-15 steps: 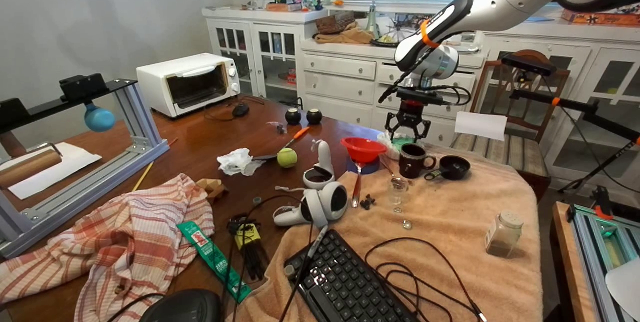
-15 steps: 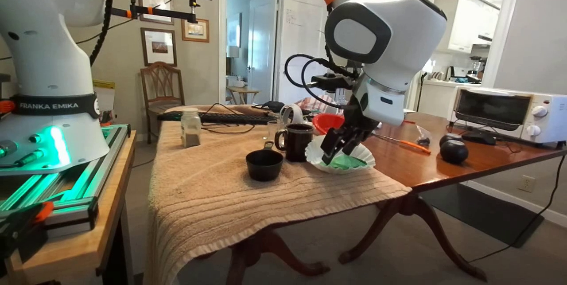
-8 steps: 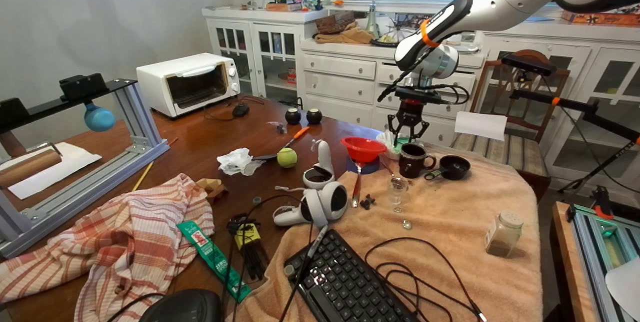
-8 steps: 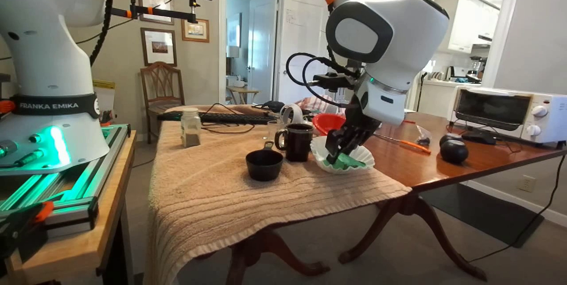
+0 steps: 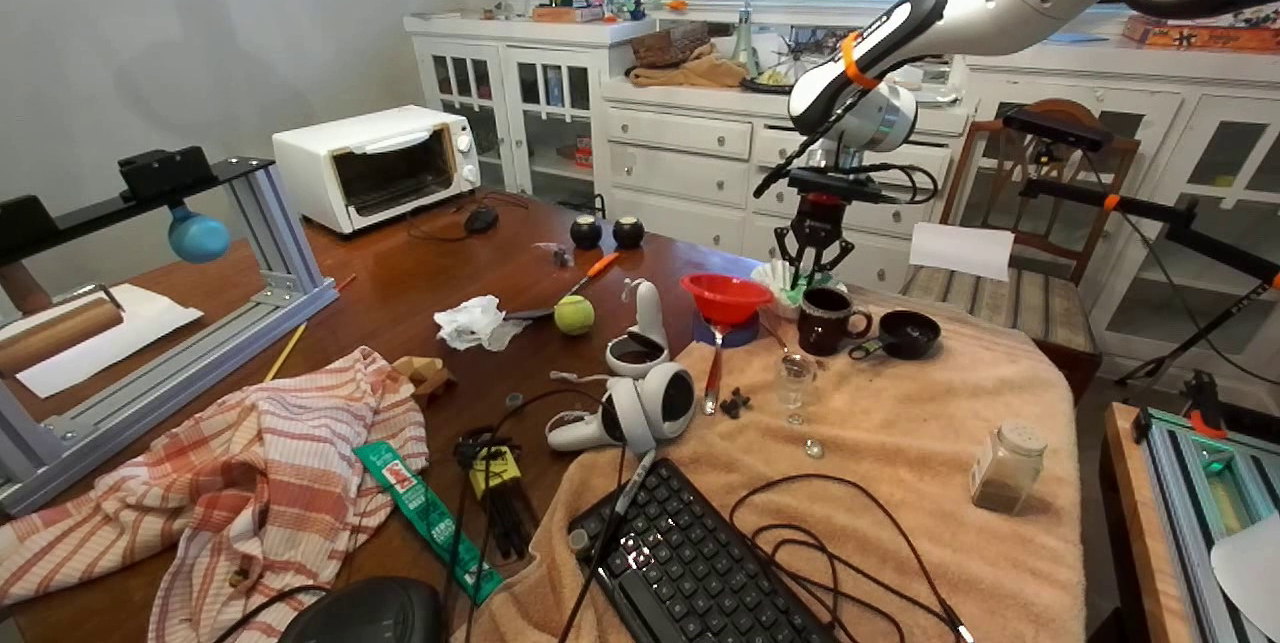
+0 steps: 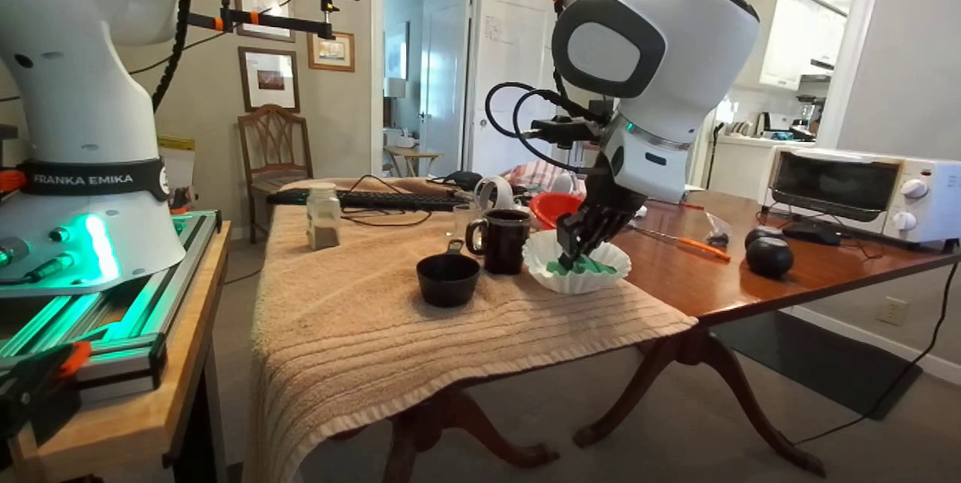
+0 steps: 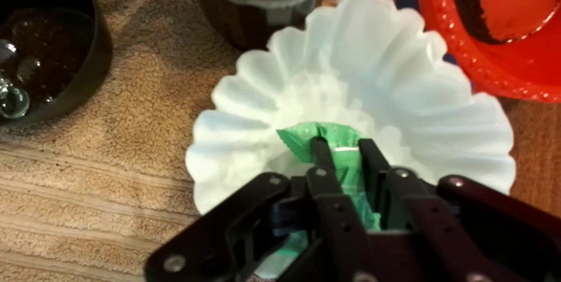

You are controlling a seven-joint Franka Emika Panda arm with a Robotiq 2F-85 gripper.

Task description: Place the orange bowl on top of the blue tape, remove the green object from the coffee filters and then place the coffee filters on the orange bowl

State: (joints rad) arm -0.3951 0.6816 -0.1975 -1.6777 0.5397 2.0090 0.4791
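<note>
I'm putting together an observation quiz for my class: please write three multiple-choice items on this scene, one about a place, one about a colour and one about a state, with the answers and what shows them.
1. Where is the bowl?
A) On the keyboard
B) On the blue tape
C) In the mug

2. What colour is the oven?
A) White
B) Green
C) Red

3. In what state are the filters?
A) Folded flat
B) Rolled up
C) Spread open

Answers:
1: B, since an exterior view shows the blue tape beneath it.
2: A, since its casing is white in both exterior views.
3: C, since the wrist view shows their wavy rim fanned out around the green object.
</note>
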